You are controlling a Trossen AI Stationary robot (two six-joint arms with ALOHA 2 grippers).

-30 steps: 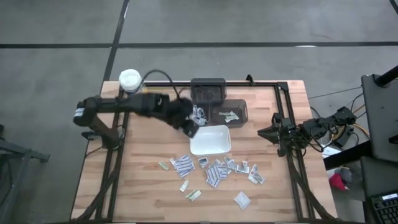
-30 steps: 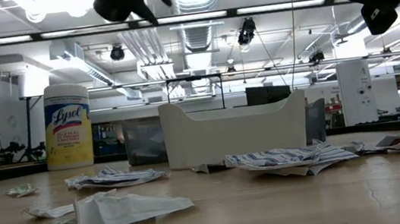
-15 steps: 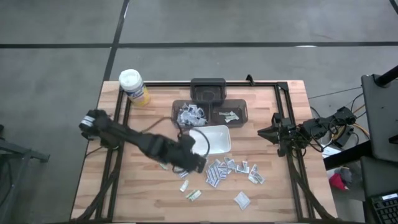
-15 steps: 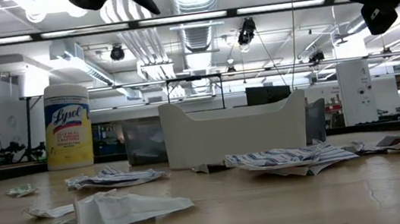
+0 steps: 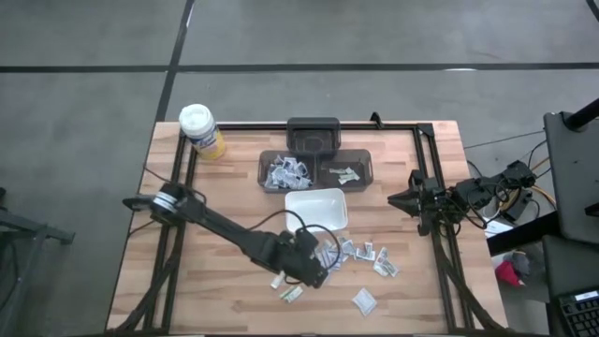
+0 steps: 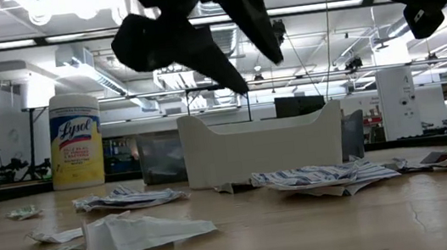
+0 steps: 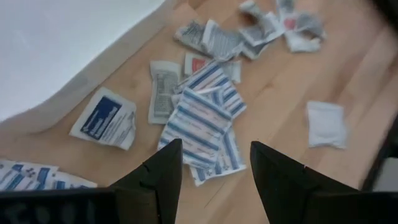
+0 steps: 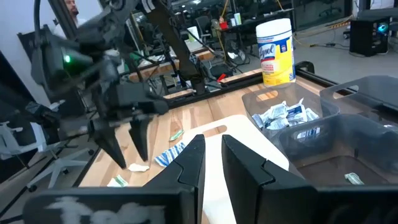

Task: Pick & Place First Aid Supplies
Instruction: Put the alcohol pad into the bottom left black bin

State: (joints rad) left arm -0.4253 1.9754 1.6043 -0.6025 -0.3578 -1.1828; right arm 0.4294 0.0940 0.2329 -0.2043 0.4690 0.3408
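Note:
Several small flat packets, the first aid supplies (image 5: 360, 253), lie scattered on the wooden table near the white tray (image 5: 323, 217). My left gripper (image 5: 320, 271) hangs open above them, slanting down. In the left wrist view its fingers stand on either side of a stack of blue-striped packets (image 7: 205, 124), clear of them. In the low view the left gripper (image 6: 262, 76) is well above the tabletop. My right gripper (image 5: 393, 199) waits at the table's right edge, level, and the right gripper (image 8: 213, 146) shows a narrow gap with nothing in it.
Two dark bins stand beyond the tray. The left bin (image 5: 285, 173) holds several packets and the right bin (image 5: 344, 173) a greenish one. A yellow canister with a white lid (image 5: 198, 126) stands at the far left corner. More packets lie near the front edge (image 5: 363, 300).
My left gripper has swung from over the dark bins, across the white tray, toward the table's near edge. It has come down over the scattered packets and stays open. The packets have not moved.

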